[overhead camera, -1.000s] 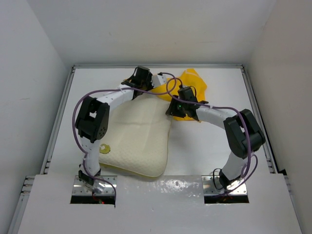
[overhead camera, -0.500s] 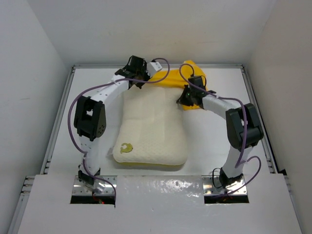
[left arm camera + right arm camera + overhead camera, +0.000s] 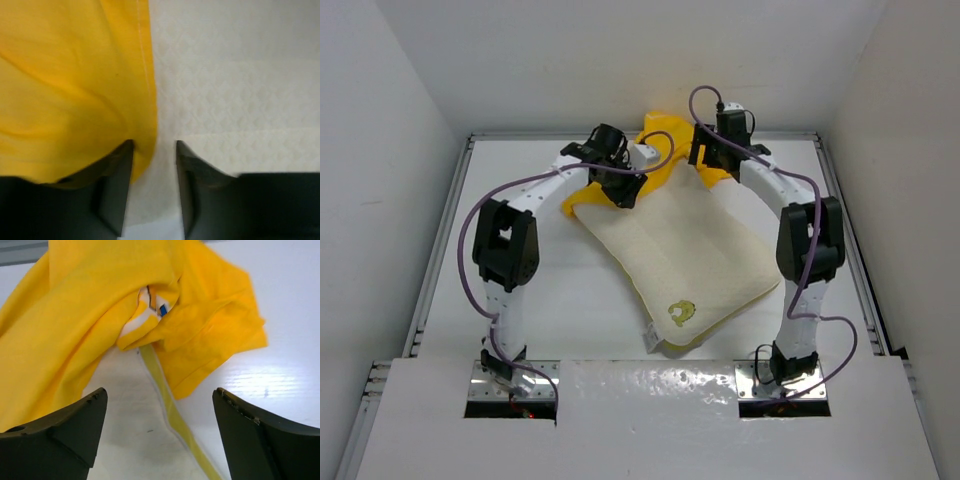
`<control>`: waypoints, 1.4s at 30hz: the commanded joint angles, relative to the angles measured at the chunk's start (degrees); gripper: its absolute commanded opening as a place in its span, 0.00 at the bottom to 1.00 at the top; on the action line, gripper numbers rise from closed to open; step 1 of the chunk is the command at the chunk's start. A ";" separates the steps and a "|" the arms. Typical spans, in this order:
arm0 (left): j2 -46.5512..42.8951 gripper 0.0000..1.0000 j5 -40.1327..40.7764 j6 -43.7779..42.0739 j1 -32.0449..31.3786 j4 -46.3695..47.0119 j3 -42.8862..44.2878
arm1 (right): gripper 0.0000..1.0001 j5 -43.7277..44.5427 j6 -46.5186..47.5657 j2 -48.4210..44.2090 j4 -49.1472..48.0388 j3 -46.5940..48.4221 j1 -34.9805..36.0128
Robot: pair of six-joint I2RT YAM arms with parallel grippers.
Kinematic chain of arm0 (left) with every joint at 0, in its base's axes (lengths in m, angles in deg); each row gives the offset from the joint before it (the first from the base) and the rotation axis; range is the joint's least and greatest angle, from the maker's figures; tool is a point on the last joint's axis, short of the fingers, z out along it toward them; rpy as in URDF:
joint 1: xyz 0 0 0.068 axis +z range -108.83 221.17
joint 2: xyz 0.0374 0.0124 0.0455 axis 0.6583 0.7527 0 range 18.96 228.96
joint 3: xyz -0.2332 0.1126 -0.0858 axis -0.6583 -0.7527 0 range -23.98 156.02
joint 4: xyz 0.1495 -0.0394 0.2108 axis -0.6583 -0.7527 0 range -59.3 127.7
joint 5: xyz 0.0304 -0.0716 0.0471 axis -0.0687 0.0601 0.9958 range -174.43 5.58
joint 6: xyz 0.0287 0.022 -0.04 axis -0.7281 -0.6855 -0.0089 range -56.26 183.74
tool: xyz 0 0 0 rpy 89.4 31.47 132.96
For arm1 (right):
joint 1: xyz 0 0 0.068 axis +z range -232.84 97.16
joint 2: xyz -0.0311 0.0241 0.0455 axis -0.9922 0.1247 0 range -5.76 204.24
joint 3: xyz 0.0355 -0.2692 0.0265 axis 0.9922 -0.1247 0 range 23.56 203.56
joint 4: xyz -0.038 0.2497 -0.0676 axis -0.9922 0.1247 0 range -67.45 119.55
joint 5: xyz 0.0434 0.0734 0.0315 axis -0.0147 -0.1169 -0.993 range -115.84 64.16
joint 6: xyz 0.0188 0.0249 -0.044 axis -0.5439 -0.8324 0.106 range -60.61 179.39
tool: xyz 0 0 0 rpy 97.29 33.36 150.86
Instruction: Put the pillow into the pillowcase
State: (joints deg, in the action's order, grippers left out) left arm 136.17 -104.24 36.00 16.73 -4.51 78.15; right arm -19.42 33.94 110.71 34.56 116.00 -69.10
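The cream quilted pillow (image 3: 690, 250) lies slantwise across the table, its yellow-green logo (image 3: 680, 312) near the front corner. Bunched over its far end is the yellow pillowcase (image 3: 658, 132). My left gripper (image 3: 625, 190) hovers at the pillowcase's hem. In the left wrist view it (image 3: 154, 144) is open a narrow gap, the pillowcase (image 3: 70, 75) against its left finger and the pillow (image 3: 240, 75) beneath. My right gripper (image 3: 705, 158) stands wide open (image 3: 160, 390) over the pillow's corner (image 3: 130, 440) and its yellow edge band (image 3: 172, 412), with the crumpled pillowcase (image 3: 100, 290) just beyond.
The white table (image 3: 540, 300) has raised rails along its left side (image 3: 438, 250) and right side (image 3: 848, 250), and a back edge (image 3: 790, 135) close behind the pillowcase. Purple cables loop above both arms. The pillow's front corner reaches near the front ledge (image 3: 650, 375).
The pillow has swung from lying lengthwise to slantwise, its logo moving from front left to front right. Both grippers have opened. The right gripper has moved toward the back.
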 commanded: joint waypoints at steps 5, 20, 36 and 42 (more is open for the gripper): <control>-6.37 0.80 1.43 7.00 8.61 -2.77 8.79 | 0.83 -1.90 9.19 -12.37 -1.55 -3.82 0.06; -13.60 0.57 7.34 11.30 21.90 8.62 -21.09 | 0.80 1.84 14.89 -16.98 -4.37 -14.23 26.85; -4.01 0.53 8.12 14.39 18.48 26.13 -25.49 | 0.83 2.11 12.62 -6.43 -7.35 -12.29 31.53; -0.49 0.35 11.54 17.28 18.38 27.89 -23.73 | 0.84 3.33 14.73 -3.35 -9.28 -12.11 31.96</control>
State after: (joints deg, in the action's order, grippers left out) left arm 133.70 -94.71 51.95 35.46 19.92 52.23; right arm -18.14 47.51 106.14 28.79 103.85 -37.47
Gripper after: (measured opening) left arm 0.399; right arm 0.835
